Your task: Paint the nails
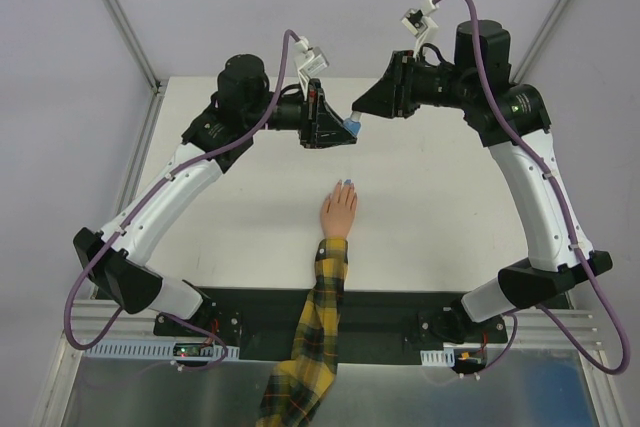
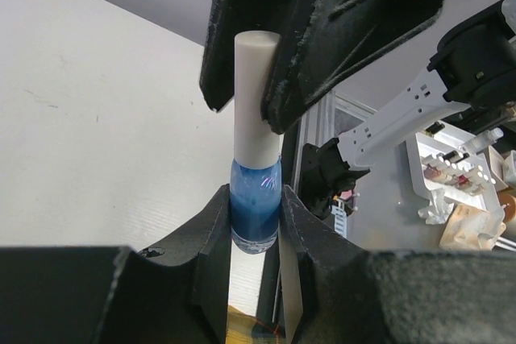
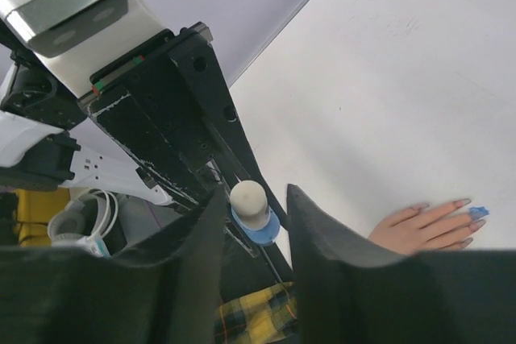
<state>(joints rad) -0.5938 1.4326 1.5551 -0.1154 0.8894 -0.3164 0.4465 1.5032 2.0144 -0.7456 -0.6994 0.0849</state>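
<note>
A small peach hand (image 1: 339, 209) in a yellow-black plaid sleeve (image 1: 318, 327) lies flat at mid-table. One of the nails (image 3: 478, 212) is light blue; the others (image 3: 461, 201) look skin-toned. Above the far part of the table my left gripper (image 2: 255, 207) is shut on a small blue bottle (image 2: 255, 213) with a white cap (image 2: 256, 102). My right gripper (image 3: 256, 199) reaches in from the right, its jaws on either side of that cap (image 3: 250, 201). One finger sits against the cap and a narrow gap shows at the other. Both grippers meet near the bottle (image 1: 353, 126).
The white table (image 1: 450, 197) ends at a black base strip (image 1: 400, 309) at its near edge, where both arms are bolted. Metal frame posts (image 1: 120, 17) rise at the far corners. A white rack (image 2: 451, 171) with small items stands off the table.
</note>
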